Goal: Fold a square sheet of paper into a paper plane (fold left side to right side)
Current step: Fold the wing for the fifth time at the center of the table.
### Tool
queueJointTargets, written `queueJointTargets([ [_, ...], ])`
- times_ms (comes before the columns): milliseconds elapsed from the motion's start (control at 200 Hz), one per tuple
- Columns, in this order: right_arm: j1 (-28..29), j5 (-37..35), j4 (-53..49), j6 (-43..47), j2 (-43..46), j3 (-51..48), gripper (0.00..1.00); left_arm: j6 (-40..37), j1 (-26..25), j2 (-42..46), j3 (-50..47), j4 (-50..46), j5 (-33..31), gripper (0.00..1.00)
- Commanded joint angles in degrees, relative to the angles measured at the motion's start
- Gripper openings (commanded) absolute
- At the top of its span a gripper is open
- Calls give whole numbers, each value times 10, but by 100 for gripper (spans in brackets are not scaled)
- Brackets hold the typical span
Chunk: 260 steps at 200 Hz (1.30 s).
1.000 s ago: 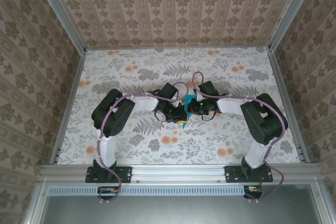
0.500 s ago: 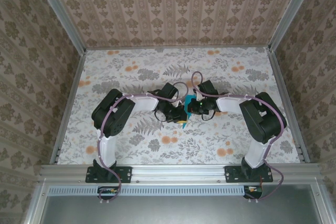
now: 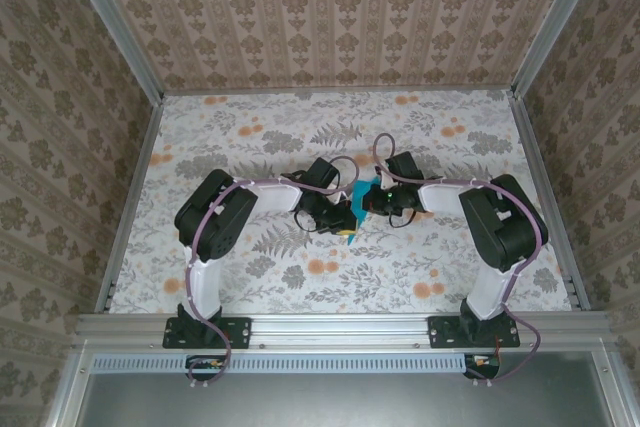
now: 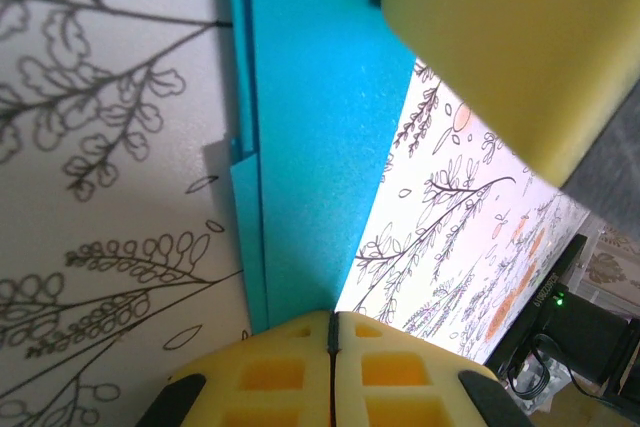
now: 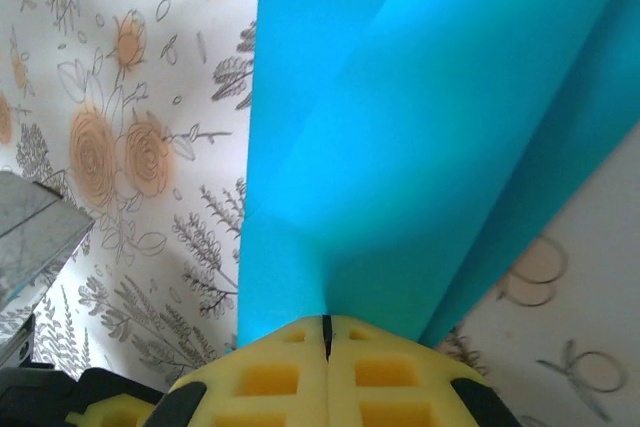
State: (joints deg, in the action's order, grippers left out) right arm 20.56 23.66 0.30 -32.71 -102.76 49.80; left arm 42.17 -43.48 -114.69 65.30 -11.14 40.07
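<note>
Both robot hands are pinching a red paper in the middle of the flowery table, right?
No, the paper is blue, not red; the right wrist view shows it clearly. The rest holds: the left gripper and the right gripper are both shut on it, near the middle of the flowery table.

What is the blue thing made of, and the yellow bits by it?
The blue sheet looks like thin matte paper: it curves softly, holds sharp creases and shows no shine. The yellow pads look like soft foam or rubber, dull, with square pockets moulded in; which one is hard to tell.
</note>
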Motion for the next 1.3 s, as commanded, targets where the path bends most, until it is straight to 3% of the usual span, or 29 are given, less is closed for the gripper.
queueJointTargets([
  [0, -20, -46, 6, 14, -15, 1, 6, -6, -7, -31, -17, -64, -29, 7],
  [1295, -107, -22, -21, 48, -75, 91, 7, -11, -8, -36, -8, -75, -29, 6],
])
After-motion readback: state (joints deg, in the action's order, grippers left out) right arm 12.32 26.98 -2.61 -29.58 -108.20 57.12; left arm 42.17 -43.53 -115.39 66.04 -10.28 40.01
